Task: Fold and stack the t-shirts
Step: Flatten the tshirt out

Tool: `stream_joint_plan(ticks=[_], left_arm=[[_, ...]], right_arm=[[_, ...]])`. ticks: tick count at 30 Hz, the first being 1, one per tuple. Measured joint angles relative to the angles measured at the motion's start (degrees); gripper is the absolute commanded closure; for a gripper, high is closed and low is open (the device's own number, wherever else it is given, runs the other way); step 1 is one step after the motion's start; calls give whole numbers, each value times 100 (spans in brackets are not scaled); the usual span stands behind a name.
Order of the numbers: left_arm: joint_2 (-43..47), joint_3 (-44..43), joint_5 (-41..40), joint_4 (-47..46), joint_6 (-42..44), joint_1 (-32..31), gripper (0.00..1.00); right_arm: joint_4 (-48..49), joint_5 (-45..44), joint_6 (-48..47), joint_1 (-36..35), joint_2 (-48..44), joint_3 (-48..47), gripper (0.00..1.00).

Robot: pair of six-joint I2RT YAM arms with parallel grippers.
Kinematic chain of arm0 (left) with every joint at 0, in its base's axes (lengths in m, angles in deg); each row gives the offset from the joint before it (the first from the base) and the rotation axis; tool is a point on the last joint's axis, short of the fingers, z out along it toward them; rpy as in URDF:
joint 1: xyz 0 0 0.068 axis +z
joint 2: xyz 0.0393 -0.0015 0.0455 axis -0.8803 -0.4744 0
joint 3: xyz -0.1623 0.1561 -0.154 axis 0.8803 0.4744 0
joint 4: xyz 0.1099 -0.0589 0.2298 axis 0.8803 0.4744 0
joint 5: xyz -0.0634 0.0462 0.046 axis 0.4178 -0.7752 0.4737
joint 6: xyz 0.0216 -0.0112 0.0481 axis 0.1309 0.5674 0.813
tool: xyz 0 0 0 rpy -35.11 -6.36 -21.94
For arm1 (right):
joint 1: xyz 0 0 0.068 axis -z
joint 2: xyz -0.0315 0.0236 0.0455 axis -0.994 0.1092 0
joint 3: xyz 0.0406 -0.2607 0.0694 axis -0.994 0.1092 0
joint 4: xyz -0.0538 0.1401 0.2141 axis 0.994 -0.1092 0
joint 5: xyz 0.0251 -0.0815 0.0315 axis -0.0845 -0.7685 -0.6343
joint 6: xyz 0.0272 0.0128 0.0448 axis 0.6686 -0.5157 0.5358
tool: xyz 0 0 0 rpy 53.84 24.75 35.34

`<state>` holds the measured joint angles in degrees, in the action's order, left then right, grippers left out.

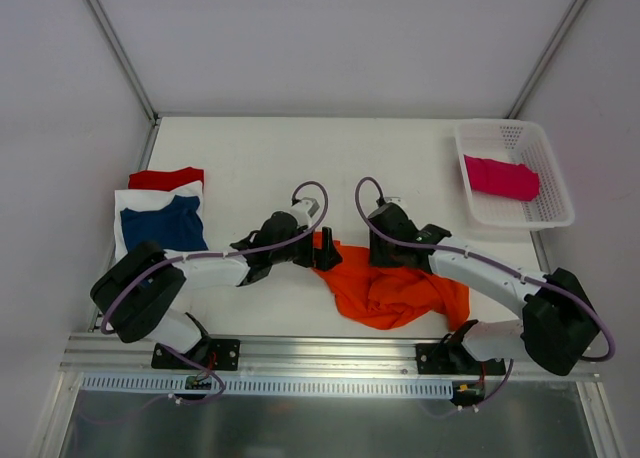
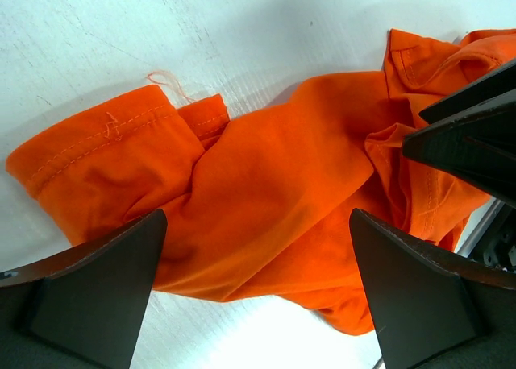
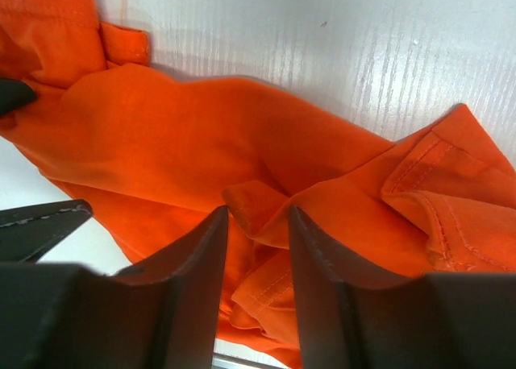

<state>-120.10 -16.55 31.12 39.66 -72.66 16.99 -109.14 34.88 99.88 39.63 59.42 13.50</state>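
Note:
A bright orange t-shirt point(image 1: 395, 293) lies crumpled on the white table near the front centre. My left gripper point(image 1: 325, 250) hangs open over its left end, with a hemmed sleeve point(image 2: 89, 155) beyond the fingers and the jaws point(image 2: 256, 224) wide apart over the cloth. My right gripper point(image 1: 385, 248) is at the shirt's upper edge, and its jaws point(image 3: 256, 217) are closing around a raised fold of orange cloth point(image 3: 254, 200). A navy shirt point(image 1: 160, 226) lies on a white one point(image 1: 133, 200) and a red one point(image 1: 165, 178) at the far left. A magenta shirt point(image 1: 500, 176) lies in the basket.
A white plastic mesh basket point(image 1: 512, 133) stands at the back right of the table. The shirt pile sits against the left wall. A metal rail point(image 1: 330, 353) runs along the near edge, where both arm bases are bolted.

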Motion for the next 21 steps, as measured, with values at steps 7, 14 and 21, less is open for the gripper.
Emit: stream_joint_plan(ticks=[7, 14, 21], left_arm=[[52, 90, -37, 4, 9, 0, 1], [264, 90, -247, 214, 57, 0, 1], [573, 90, -487, 476, 162, 0, 1]], right_arm=[[-2, 20, -76, 0, 31, -4, 100], [-640, -144, -470, 4, -17, -927, 100], [-2096, -874, -1381, 107, -195, -4385, 100]])
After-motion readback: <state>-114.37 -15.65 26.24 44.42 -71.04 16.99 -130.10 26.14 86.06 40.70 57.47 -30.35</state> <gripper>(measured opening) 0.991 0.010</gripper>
